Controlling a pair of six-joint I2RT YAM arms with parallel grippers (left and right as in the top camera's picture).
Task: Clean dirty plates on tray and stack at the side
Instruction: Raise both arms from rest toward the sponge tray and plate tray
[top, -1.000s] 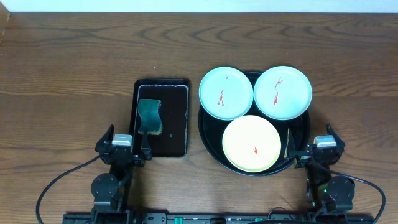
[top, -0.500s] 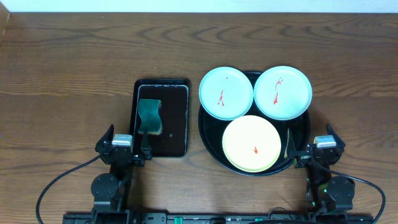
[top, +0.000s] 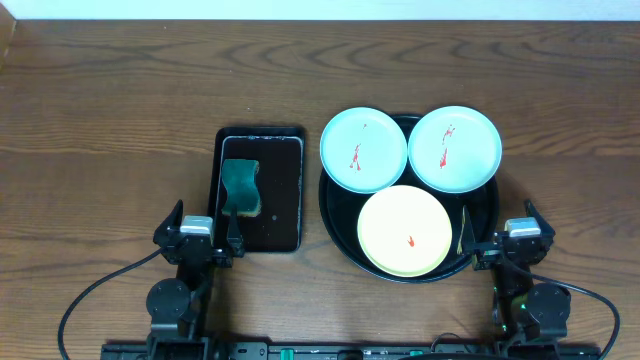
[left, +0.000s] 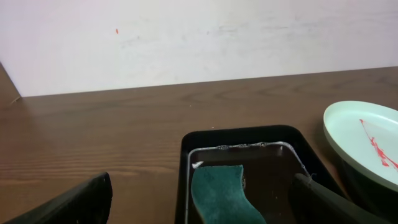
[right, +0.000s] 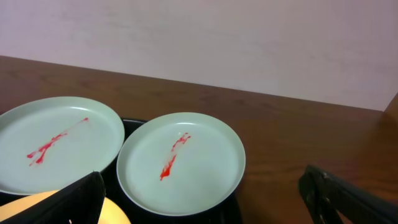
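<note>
On the brown wooden table (top: 120, 90), right of centre, large round glossy black tray w/ raised rim (top: 489, 205) is sitting w/ all 3 plates on it. First pale blue-white round plate (top: 364, 135) is lying far-left and overhanging the tray's left rim. Second pale blue-white round plate (top: 462, 150) is lying far-right and overhanging the far-right rim. The two are lying just beside each other, can't tell if touching. Pale yellow round plate (top: 404, 220) is lying at the near side of the tray, close to both blue ones. Each plate is carrying a red smear (top: 354, 155): long streaks on the blue pair, small dab on the yellow. All 3 are lying flat side by side, not stacked.

Left of the round tray and apart from it, a smaller rectangular black tray (top: 285, 215) is holding a dark green wavy sponge (top: 240, 187) in its left half.

Left gripper (top: 205, 216) is hovering at the rect tray's near-left corner, jaws standing wide apart and gripping nothing. Left wrist cam is showing its fingers (left: 74, 202) in the bottom corners, sponge ahead between them.

Right gripper (top: 497, 215) is hovering at the round tray's near-right rim, jaws also wide apart and empty. Its fingers (right: 62, 202) are framing the blue plates in the right wrist cam.
</note>
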